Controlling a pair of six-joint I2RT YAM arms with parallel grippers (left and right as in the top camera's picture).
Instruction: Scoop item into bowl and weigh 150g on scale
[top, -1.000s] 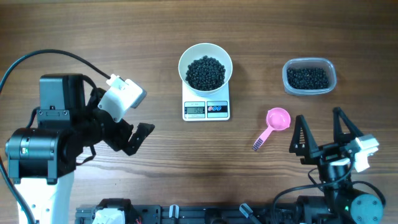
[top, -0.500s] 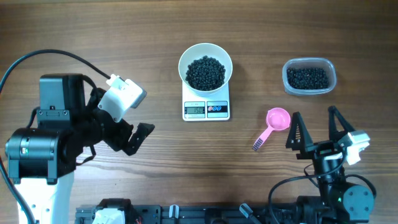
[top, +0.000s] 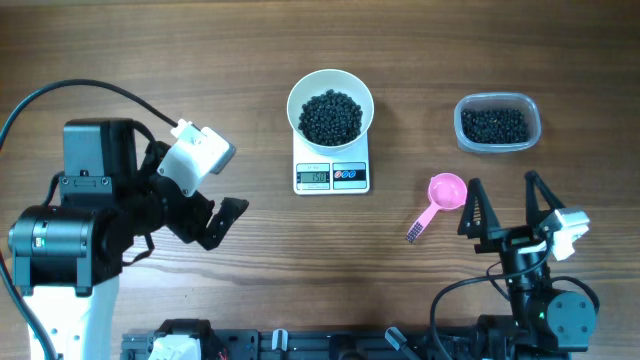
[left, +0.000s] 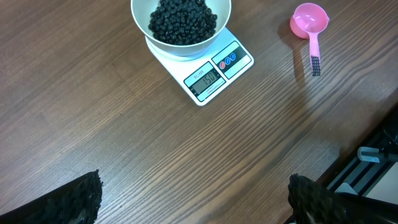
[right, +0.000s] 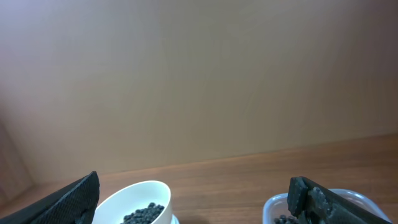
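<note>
Overhead: round plain white bowl (top: 297, 100) full of small round black bean-like pieces (top: 331, 117), sitting on flat white rectangular scale (top: 332, 176), centre of wooden table (top: 150, 40) toward far edge. Clear plastic tub (top: 497, 123) of beans near right edge. Pink plastic scoop (top: 441, 198) lying empty nearer front. Right gripper (top: 503, 192) beside scoop, fingers spread, empty.

Left wrist: left gripper (left: 194, 183) fingers spread wide, empty. Scale display shows 150.

Right wrist: fingers apart; bowl and tub rims below.

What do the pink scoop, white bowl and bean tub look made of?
The pink scoop is likely plastic: matte pink with a black-patterned handle end. The bowl is smooth plain white; ceramic or plastic, cannot tell. The tub looks like clear plastic, with beans showing through its wall.
</note>
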